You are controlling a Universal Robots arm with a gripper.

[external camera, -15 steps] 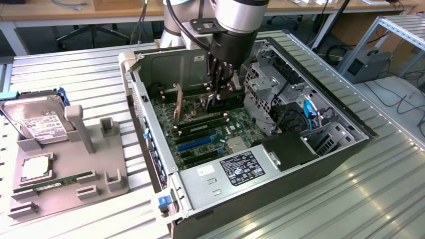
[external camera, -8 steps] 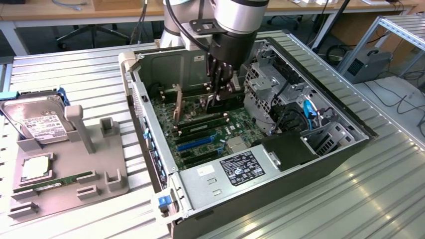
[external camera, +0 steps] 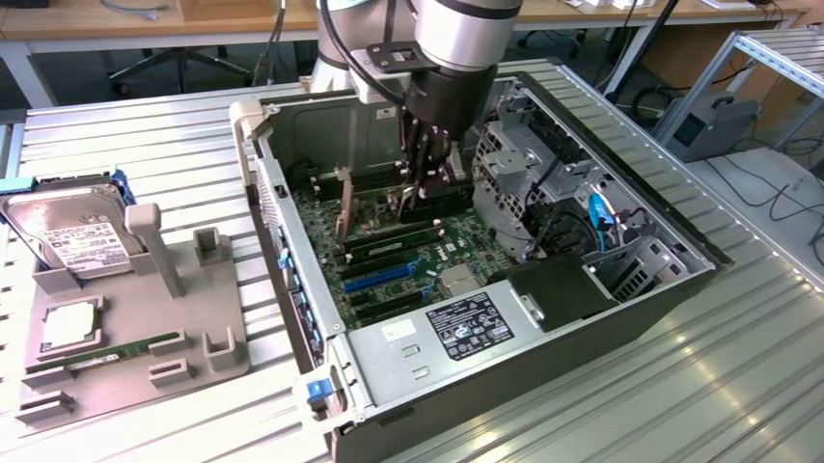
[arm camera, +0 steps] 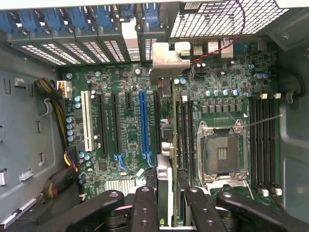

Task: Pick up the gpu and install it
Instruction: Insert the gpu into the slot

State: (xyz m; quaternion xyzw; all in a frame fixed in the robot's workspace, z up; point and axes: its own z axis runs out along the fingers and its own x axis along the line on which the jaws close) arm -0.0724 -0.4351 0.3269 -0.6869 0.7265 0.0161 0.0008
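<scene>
My gripper (external camera: 425, 178) is inside the open computer case (external camera: 644, 289), low over the motherboard (external camera: 386, 260). It is shut on the gpu (external camera: 433, 201), a thin dark card held on edge. In the wrist view the gpu (arm camera: 165, 179) runs edge-on between my fingers (arm camera: 145, 208), with its silvery bracket (arm camera: 169, 60) at the far end by the rear slot covers. The card sits beside the blue expansion slot (arm camera: 143, 125), on the side toward the CPU socket (arm camera: 222, 150). I cannot tell whether its edge touches a slot.
A grey fixture (external camera: 129, 357) on the exterior view's left carries a hard drive (external camera: 71, 236), a processor (external camera: 68, 328) and a green memory stick (external camera: 123, 349). Inside the case, a drive cage (external camera: 515, 164) stands close to my gripper, and yellow-black cables (arm camera: 58, 111) run along one wall.
</scene>
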